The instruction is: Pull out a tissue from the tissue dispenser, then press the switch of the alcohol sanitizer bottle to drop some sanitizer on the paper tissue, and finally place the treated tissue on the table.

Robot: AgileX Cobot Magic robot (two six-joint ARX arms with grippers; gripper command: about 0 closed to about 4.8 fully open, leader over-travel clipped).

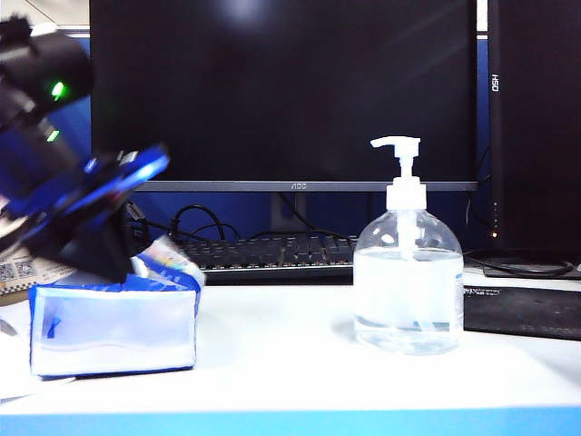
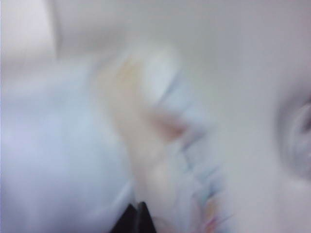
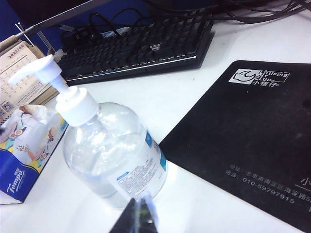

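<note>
- While my left fingers [image 1: 136,259] sit clenched atop the tissue dispenser [image 1: 113,329], grip contents are too blurred to tell.
- Right fingers [image 3: 138,221]: shut and empty, near the alcohol sanitizer bottle [image 3: 114,158].
- Keyboard [image 1: 272,252] and monitor [image 1: 281,91] stand behind on the bench [image 1: 290,372].

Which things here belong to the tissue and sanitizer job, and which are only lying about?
Job things:
- tissue dispenser
- alcohol sanitizer bottle
- switch
- table
- left gripper, at the dispenser's top

Lying about:
- keyboard
- monitor
- black mat
- desk calendar
</note>
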